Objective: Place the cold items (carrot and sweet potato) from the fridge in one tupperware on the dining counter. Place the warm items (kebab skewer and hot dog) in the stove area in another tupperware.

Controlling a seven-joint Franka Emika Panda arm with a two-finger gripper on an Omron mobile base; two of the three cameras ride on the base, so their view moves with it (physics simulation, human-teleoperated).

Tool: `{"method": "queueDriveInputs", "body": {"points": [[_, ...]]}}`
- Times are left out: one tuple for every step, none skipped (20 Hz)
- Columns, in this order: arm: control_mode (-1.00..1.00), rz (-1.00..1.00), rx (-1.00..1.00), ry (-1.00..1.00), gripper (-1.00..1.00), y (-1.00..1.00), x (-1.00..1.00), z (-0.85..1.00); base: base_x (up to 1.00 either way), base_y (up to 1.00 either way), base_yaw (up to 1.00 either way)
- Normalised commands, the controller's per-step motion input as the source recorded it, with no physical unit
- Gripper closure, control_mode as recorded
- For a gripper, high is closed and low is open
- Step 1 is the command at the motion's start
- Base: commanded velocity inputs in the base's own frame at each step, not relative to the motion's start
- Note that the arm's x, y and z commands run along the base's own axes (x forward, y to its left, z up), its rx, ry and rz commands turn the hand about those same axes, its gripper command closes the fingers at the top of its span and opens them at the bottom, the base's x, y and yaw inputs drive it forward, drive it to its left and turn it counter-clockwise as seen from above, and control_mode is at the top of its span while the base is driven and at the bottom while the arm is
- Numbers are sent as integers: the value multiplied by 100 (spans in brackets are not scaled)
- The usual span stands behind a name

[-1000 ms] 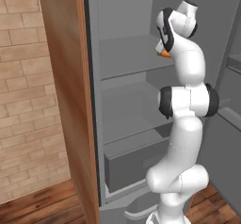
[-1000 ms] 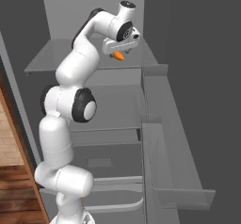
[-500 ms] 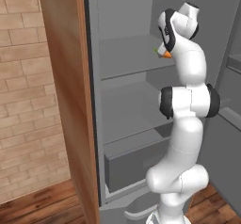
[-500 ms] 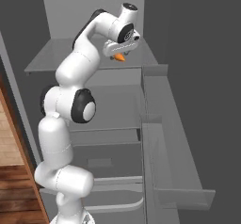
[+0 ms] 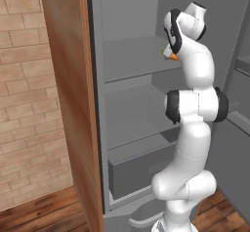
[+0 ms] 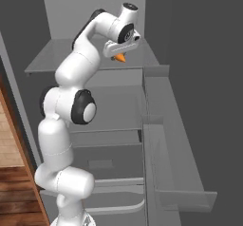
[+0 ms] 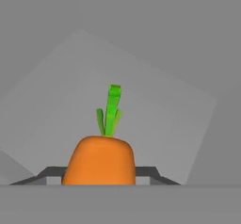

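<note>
An orange carrot [image 7: 100, 159] with a green top stands on the upper fridge shelf [image 7: 155, 110], leaves pointing away from the hand. My gripper [image 7: 99, 173] reaches into the open fridge at that shelf, and its dark fingertips [image 7: 52, 172] press against both sides of the carrot. From the left base view the carrot [image 5: 172, 56] peeks out under the gripper [image 5: 170, 50]. The right base view has the carrot's [image 6: 120, 57] orange tip below the hand [image 6: 121, 49]. The sweet potato, kebab skewer, hot dog and tupperware are out of view.
The fridge's upper shelf [image 5: 132, 55] has a lower shelf and a grey drawer [image 5: 136, 167] beneath it. The open fridge door [image 6: 171, 139] with its bins juts out on the right. A wooden side panel [image 5: 68, 104] and brick wall [image 5: 24, 104] bound the left.
The jaws have closed in from wide open onto the carrot's sides. The arm has stayed at the upper shelf.
</note>
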Motion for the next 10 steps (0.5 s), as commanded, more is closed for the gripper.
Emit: {"method": "queueDriveInputs", "body": {"points": [[-100,0,-1,-24,100,0,-59,0,0,0,0],[-100,0,0,-30,100,0,-71,0,0,0,0],[-100,-1,-1,-36,100,0,-82,0,0,0,0],[-100,-5,-1,-35,100,6,-84,4,0,0,0],[-100,-8,0,-30,100,13,-80,4,0,0,0],[-100,-9,0,-30,100,16,-78,4,0,0,0],[-100,-7,0,-25,100,17,-73,1,0,0,0],[-100,-4,0,-24,100,13,-73,0,0,0,0],[-100,0,-2,-20,100,16,-69,0,0,0,0],[-100,0,0,-20,100,13,-72,0,0,0,0]]}}
